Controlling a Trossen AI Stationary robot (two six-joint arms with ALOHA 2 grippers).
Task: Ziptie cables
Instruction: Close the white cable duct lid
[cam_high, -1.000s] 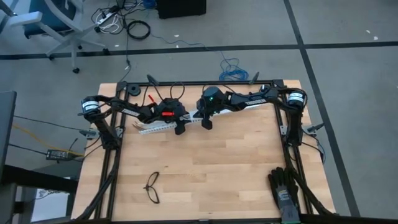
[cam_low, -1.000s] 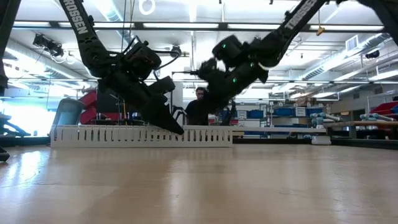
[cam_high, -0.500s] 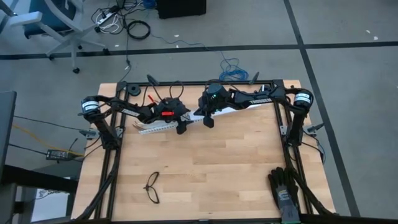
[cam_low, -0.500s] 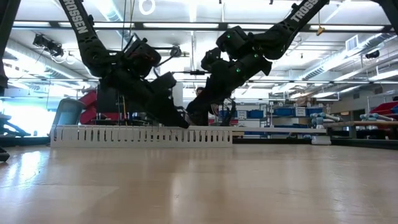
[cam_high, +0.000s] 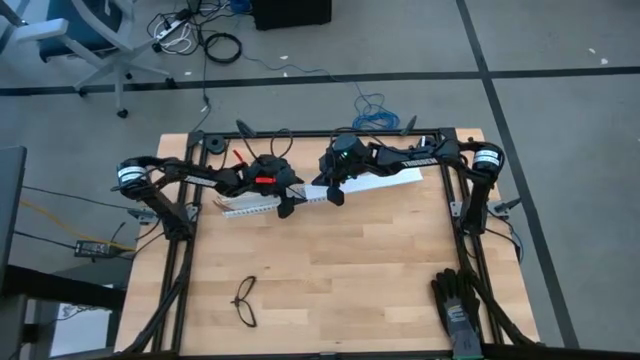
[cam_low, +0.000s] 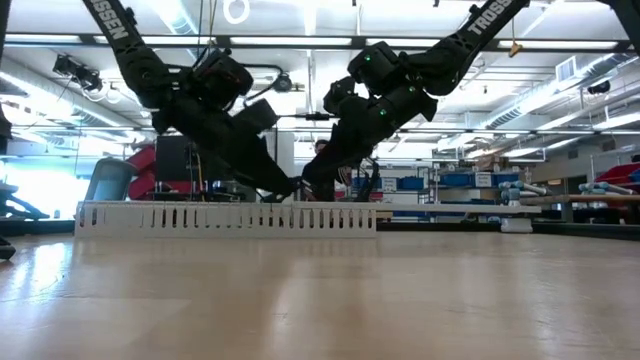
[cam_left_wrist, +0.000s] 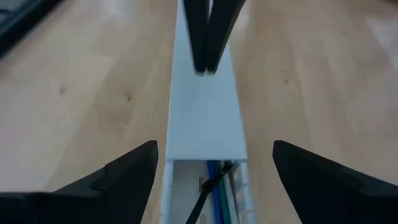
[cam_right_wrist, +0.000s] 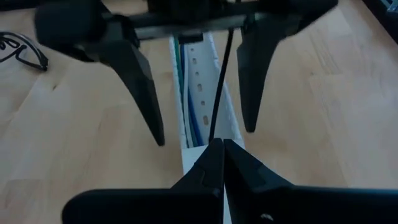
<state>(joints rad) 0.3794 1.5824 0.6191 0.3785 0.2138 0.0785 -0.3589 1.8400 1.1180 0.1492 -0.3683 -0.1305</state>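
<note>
Spread wider now, left tool (cam_left_wrist: 205, 168) astride the white duct (cam_left_wrist: 205, 118) at the table's (cam_high: 330, 290) far edge, cables (cam_left_wrist: 216, 193) inside, right tool (cam_right_wrist: 217, 146) pinched together on nothing.

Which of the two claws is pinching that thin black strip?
Neither: the right tool's fingers are shut on nothing. The left tool stands open astride the white slotted channel, holding nothing.
</note>
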